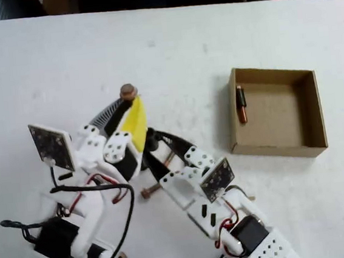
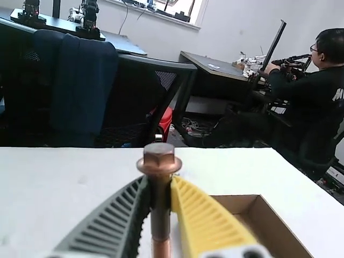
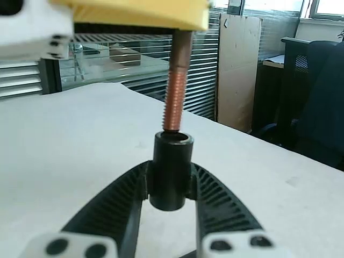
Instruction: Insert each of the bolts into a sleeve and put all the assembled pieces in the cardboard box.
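My left gripper [image 1: 128, 101], with one grey and one yellow finger, is shut on a copper bolt [image 1: 128, 91] held upright, hex head on top [image 2: 159, 159]. Directly under it, my right gripper [image 3: 171, 180] with black fingers is shut on a black sleeve [image 3: 172, 167], also upright. The bolt's threaded tip [image 3: 173, 110] is just at the sleeve's open mouth. In the high view the sleeve [image 1: 150, 141] sits just right of the yellow finger [image 1: 136, 125]. A second copper bolt [image 1: 149, 191] lies on the table between the arms. The cardboard box [image 1: 309, 113] stands to the right, with one assembled piece [image 1: 241, 104] by its left wall.
The white table [image 1: 170, 50] stretches open behind and to the left of the grippers. Both arms' bodies and cables crowd the front edge. Chairs and desks stand in the room beyond the table.
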Robot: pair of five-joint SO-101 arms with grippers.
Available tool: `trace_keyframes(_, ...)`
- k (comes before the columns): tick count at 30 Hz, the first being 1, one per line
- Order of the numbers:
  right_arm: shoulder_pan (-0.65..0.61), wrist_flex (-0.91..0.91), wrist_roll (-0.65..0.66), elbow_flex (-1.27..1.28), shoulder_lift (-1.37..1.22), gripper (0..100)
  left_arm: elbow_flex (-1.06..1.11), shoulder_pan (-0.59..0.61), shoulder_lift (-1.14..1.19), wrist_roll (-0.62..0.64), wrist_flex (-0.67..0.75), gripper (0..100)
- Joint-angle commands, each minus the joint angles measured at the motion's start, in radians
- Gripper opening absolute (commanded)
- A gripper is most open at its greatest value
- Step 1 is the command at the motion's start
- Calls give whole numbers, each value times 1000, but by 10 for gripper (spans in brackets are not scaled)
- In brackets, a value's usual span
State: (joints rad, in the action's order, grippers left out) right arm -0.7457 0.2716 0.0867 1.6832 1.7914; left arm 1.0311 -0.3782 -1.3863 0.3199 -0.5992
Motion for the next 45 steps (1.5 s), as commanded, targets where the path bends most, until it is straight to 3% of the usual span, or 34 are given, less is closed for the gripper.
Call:
trace_keyframes(1, -2, -24, 5, 8, 8, 17, -11, -16, -8, 12, 40, 24)
trace_keyframes(8, -5, -24, 6, 8, 8, 17, -9, -76, -8, 9, 40, 24)
trace_keyframes(21, -2, -22, 6, 8, 8, 17, -9, -71, -8, 5, 32, 24)
trace_keyframes(25, -2, -21, 6, 8, 8, 17, -8, -71, -8, -58, 32, 24)
trace_keyframes(45, -2, -21, 6, 8, 8, 17, 83, -81, -13, -123, 83, 24)
